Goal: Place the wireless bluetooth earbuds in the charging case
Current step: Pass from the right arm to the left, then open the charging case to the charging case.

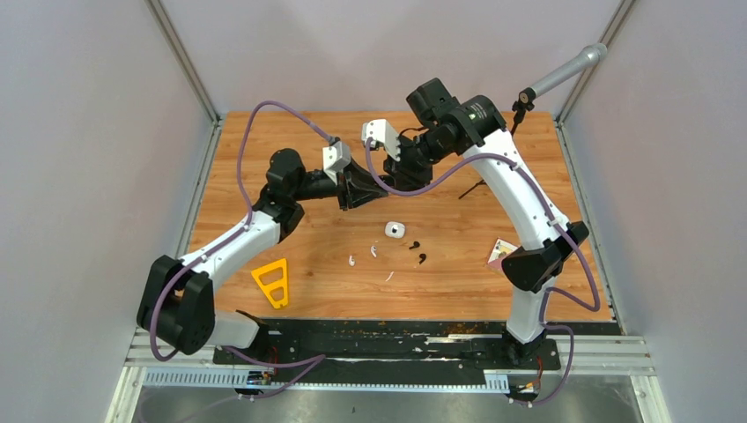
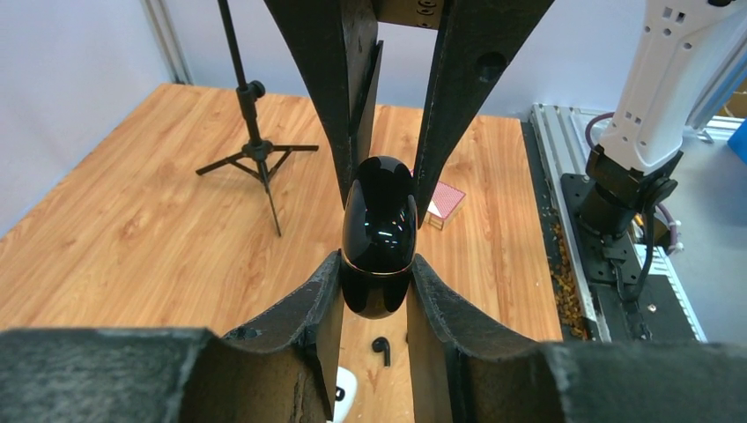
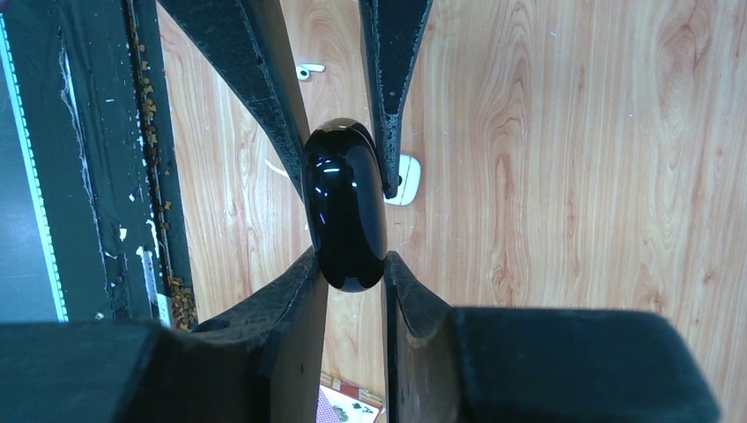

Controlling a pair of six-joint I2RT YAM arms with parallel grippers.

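Observation:
A glossy black charging case (image 2: 379, 229) hangs in the air, gripped from both ends. My left gripper (image 2: 377, 264) is shut on its lower end and my right gripper (image 3: 354, 260) on its other end (image 3: 343, 207). The two grippers meet above the table's middle in the top view, the left (image 1: 368, 187) and the right (image 1: 398, 172). The lid looks shut. On the table below lie a white case (image 1: 394, 231), two black earbuds (image 1: 414, 244) (image 1: 423, 258) and two white earbuds (image 1: 351, 261) (image 1: 373, 251). One black earbud (image 2: 381, 350) shows between my left fingers.
A thin white sliver (image 1: 388, 277) lies near the front. A yellow triangular frame (image 1: 273, 282) sits front left, a playing-card box (image 1: 500, 253) at the right, a small black tripod (image 2: 255, 154) behind it. A metal pole (image 1: 564, 75) juts in at the back right.

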